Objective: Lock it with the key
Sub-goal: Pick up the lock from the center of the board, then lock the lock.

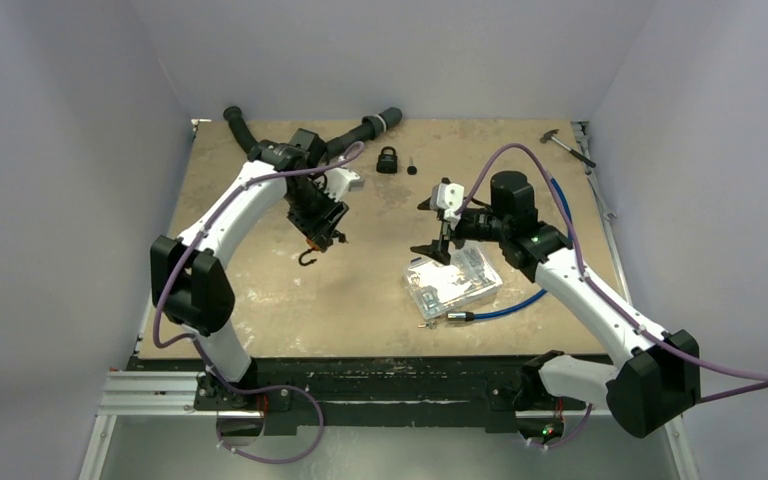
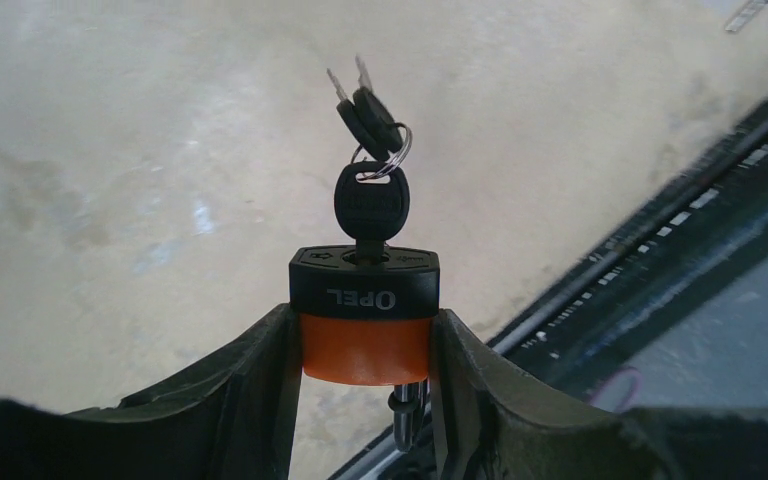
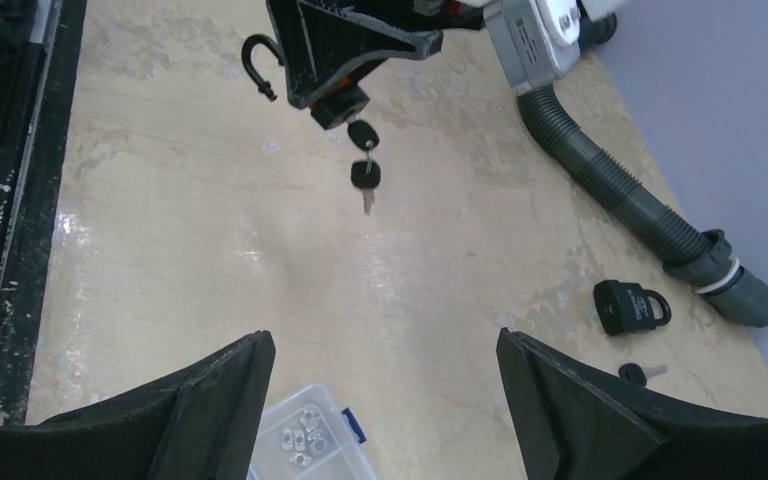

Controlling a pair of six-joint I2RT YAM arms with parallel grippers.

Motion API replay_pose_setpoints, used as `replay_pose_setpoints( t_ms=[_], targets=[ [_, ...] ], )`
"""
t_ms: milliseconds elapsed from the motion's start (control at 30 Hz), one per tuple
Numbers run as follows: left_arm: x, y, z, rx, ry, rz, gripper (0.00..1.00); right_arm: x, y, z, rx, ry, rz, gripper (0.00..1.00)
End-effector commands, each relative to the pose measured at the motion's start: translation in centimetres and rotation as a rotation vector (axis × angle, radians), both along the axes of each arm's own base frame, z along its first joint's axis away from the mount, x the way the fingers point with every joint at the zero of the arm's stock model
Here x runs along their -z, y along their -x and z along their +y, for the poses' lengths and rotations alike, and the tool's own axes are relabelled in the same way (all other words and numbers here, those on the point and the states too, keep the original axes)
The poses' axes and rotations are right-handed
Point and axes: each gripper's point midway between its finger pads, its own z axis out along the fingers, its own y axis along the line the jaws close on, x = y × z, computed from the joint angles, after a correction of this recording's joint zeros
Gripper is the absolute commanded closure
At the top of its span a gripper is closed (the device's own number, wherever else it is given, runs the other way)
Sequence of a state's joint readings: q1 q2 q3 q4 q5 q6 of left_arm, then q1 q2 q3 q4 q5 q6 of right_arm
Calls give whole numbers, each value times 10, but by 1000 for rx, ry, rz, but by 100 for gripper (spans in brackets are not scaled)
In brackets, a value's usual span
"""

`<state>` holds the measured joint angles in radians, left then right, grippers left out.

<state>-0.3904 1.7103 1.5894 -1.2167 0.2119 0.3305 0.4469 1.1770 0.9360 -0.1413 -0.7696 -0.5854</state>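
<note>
the padlock (image 2: 364,320) is clamped in the left gripper (image 2: 364,332), keyhole outward, so the inserted key (image 2: 371,205) is offered to the right gripper (image 3: 382,340), its fingers spread wide.

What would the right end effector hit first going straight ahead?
Likely the black keys dangling from the orange-and-black padlock held by the left end effector; nothing lies between. Depth unclear, it might pass over them.
</note>
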Motion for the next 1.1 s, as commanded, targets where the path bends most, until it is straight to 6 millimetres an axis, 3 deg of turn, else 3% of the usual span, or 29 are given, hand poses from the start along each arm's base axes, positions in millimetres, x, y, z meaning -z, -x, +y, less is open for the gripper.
replay_pose_setpoints(
  t_ms=[0, 133, 367, 467, 600, 800, 1067],
  targets=[
    [-17, 32, -40, 48, 206, 199, 100, -14, 10, 6, -70, -36, -67, 9],
    [-23, 39, -58, 52, 288, 271, 100, -15, 18, 15, -119, -37, -90, 11],
    [-51, 59, -96, 112, 521, 399, 100, -21, 36, 48, -247, -60, -108, 20],
    [-57, 66, -104, 164, 542, 411, 100, -15, 51, 61, -319, -53, -117, 28],
    [-72, 76, -118, 211, 619, 432, 100, -7, 62, 75, -379, -38, -157, 28],
    [-84, 89, -128, 263, 680, 445, 100, -3, 65, 87, -409, -23, -211, 30],
    [-90, 91, -133, 271, 724, 469, 100, 17, 67, 84, -436, 64, -267, 38]
  ],
)
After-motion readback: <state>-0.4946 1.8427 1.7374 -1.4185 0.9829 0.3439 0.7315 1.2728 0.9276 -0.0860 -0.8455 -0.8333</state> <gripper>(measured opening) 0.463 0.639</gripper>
